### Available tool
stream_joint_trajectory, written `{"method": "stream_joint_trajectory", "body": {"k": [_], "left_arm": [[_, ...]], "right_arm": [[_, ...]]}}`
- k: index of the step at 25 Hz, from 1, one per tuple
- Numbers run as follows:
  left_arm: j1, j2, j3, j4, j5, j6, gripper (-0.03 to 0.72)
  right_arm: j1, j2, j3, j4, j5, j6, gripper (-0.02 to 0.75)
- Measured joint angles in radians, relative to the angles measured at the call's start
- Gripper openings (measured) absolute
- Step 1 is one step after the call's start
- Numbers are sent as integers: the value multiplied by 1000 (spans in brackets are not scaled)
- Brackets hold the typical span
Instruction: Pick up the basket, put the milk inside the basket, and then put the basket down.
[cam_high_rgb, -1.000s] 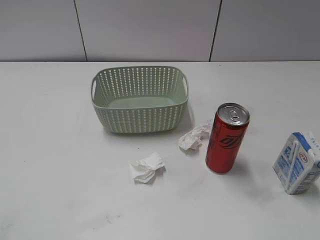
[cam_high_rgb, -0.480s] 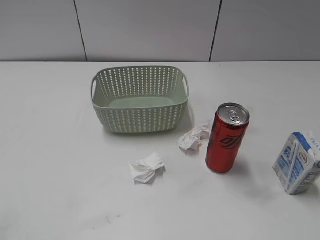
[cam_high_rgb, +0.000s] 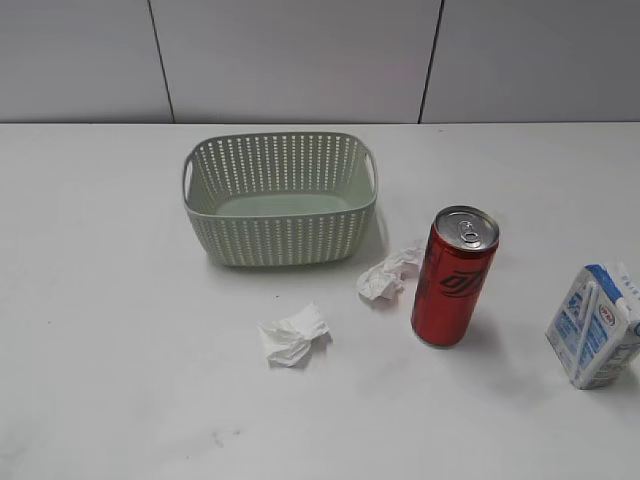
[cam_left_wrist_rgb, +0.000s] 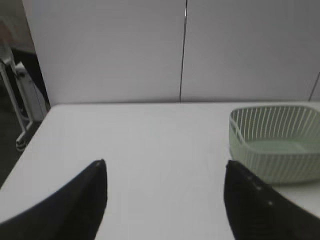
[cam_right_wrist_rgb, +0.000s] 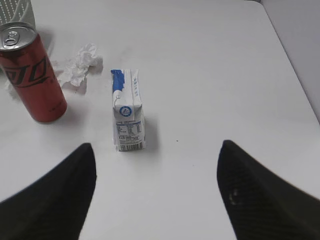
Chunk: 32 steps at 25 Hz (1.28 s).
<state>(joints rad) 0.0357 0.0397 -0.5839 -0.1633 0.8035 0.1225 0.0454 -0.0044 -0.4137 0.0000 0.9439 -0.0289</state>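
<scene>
Table (cam_high_rgb: 110, 330): a plain white surface against a pale panelled wall.
Basket (cam_high_rgb: 281, 198): sage green with slotted walls, standing upright toward the back of the table, left of centre, nothing inside it. In the left wrist view it sits at the right edge (cam_left_wrist_rgb: 277, 142).
Milk (cam_high_rgb: 597, 325): a small white and blue carton standing upright at the far right edge, well apart from the basket. In the right wrist view it stands near the middle (cam_right_wrist_rgb: 128, 116).
Can (cam_high_rgb: 454, 276): tall and red, upright, between the basket and the milk, nearer the milk.
Tissues: one crumpled white wad (cam_high_rgb: 390, 272) just beside the can on its left; another (cam_high_rgb: 293, 337) nearer the front, below the basket.
Left gripper (cam_left_wrist_rgb: 165, 200): fingers spread wide, holding nothing, over bare table left of the basket.
Right gripper (cam_right_wrist_rgb: 156, 187): fingers spread wide, holding nothing, the milk ahead between them, untouched.
</scene>
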Motion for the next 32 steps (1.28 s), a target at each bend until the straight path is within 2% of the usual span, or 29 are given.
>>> {"method": "stream_joint_trajectory", "body": {"k": [6,11,18,27,32], "left_arm": [[0,225,-80,-74,-25,2,578],[-6,466,-217,-130,12,30,589],[-92,808,-402,-151,25,44,588],[-162,1282,-670,-151,107,51,585],[-231,1482,-797,-87,137,-32,584]], "right_arm": [[0,0,0,0,0,0,589],[0,0,0,0,0,0,589],[0,0,0,0,0,0,589],[0,0,0,0,0,0,589],[0,0,0,0,0,0,589]]}}
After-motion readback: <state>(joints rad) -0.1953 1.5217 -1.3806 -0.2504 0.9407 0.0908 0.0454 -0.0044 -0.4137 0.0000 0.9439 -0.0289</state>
